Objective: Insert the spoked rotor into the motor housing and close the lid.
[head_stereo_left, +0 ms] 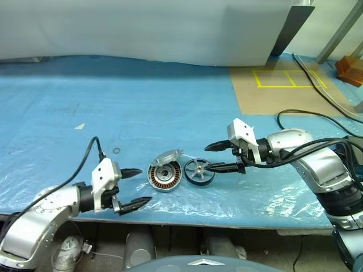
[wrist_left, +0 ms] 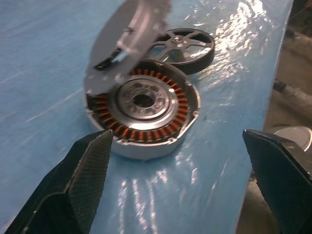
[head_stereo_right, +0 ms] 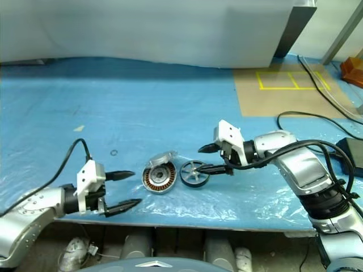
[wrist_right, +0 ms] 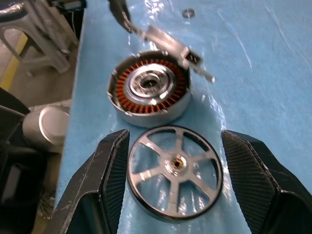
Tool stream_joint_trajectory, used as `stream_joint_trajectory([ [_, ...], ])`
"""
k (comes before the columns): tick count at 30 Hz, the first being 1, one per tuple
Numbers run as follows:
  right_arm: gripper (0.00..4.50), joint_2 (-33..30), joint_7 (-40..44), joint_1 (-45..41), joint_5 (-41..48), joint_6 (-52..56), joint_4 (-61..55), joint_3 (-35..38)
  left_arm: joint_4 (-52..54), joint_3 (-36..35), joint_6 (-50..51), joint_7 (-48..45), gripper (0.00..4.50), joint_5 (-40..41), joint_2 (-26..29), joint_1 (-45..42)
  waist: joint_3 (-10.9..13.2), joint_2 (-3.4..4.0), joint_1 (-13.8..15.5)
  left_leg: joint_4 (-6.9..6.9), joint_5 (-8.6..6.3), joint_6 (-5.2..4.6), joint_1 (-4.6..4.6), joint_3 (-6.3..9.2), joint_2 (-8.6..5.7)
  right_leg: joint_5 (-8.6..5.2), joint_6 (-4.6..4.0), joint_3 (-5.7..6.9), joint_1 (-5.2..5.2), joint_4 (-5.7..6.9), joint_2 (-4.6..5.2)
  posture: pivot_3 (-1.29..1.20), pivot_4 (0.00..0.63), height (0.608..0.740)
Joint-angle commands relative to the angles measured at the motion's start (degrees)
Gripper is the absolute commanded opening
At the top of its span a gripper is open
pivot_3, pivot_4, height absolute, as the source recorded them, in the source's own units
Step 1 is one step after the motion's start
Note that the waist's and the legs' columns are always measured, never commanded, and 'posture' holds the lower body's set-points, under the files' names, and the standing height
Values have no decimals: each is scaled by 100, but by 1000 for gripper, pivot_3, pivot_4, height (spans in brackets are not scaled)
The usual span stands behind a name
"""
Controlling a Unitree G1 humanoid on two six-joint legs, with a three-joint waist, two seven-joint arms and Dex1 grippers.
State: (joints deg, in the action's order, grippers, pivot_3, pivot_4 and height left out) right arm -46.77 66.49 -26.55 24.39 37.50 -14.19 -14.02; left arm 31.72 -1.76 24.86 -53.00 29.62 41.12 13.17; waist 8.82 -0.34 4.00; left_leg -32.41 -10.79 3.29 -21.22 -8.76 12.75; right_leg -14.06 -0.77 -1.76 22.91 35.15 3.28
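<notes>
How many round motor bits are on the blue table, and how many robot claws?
Rotor: 1
Housing: 1
Lid, propped open on the housing: 1
Small ring: 1
Grippers: 2, left and right, both open
Total: 6

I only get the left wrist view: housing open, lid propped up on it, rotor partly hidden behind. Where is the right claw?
Observer: The right claw hangs over the spoked rotor, one finger on each side of its rim.
Operator: Gripping it?
Observer: It seems not. The jaws stand open, and the rotor lies flat on the blue sheet beside the motor housing.
Operator: Anything else loose on the sheet?
Observer: A small ring, beyond the left claw and apart from the lid.
</notes>
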Motion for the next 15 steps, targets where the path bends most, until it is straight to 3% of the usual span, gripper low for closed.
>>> stream_joint_trajectory([
  [1, 3127, 84, 85, -134, 121, -16, -30, 150, 369, 184, -14, 105, 4500, 0, -72, 22, 0, 0, 1, 0, 0, 0, -2, 0, 0, 0, 0, -1, 2, 2, 0, 0, 150, 740],
  [15, 3127, 272, -295, 291, 126, 114, -175, 310, -457, 1053, -554, 101, 4500, -619, -629, -693, 0, 1, 8, -29, 0, -1, 2, 1, 1, -1, -2, -5, 1, 36, 0, 0, 150, 740],
])
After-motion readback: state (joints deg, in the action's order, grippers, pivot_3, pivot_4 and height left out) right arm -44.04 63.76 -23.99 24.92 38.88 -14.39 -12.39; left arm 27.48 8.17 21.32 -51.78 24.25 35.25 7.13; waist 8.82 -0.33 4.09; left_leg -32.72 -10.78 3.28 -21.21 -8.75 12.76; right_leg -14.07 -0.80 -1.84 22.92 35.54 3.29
